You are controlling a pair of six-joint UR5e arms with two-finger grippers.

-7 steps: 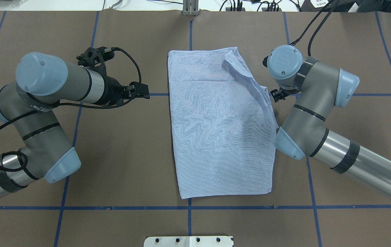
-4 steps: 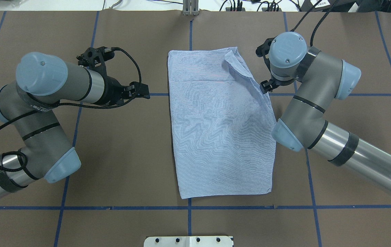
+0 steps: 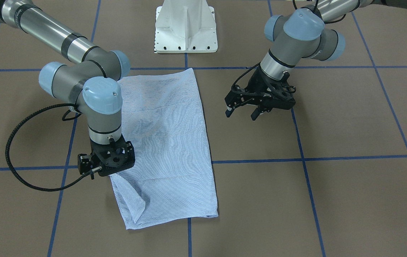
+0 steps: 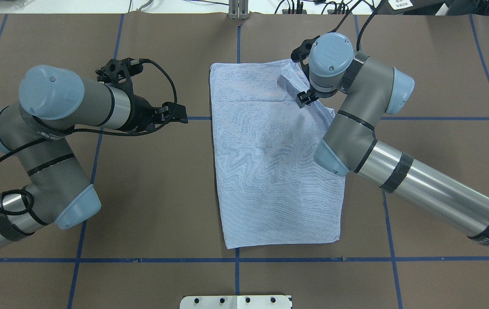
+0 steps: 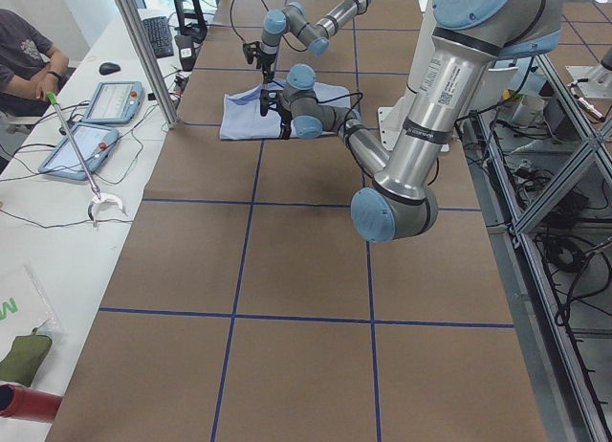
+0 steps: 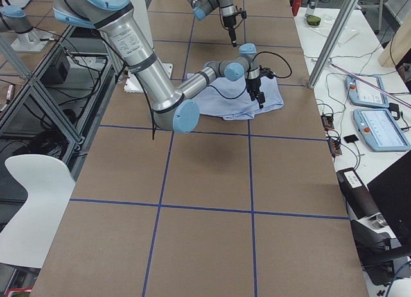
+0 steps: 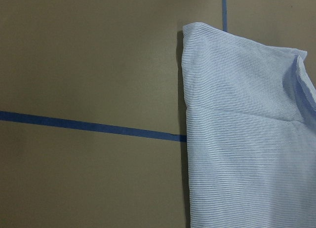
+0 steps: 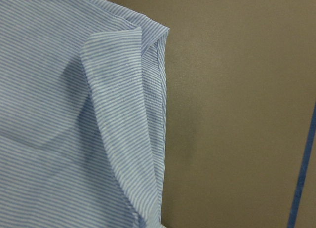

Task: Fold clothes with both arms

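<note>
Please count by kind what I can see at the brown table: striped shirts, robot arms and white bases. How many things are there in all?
Striped shirt: 1
Robot arms: 2, the left arm and the right arm
White base: 1
Total: 4

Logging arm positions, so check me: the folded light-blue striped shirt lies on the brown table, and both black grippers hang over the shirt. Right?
Not both. The folded light-blue striped shirt lies on the brown table, but only the black right gripper hangs over it, at one corner; the black left gripper hangs over bare table beside it. The exterior front-facing view shows this.
</note>
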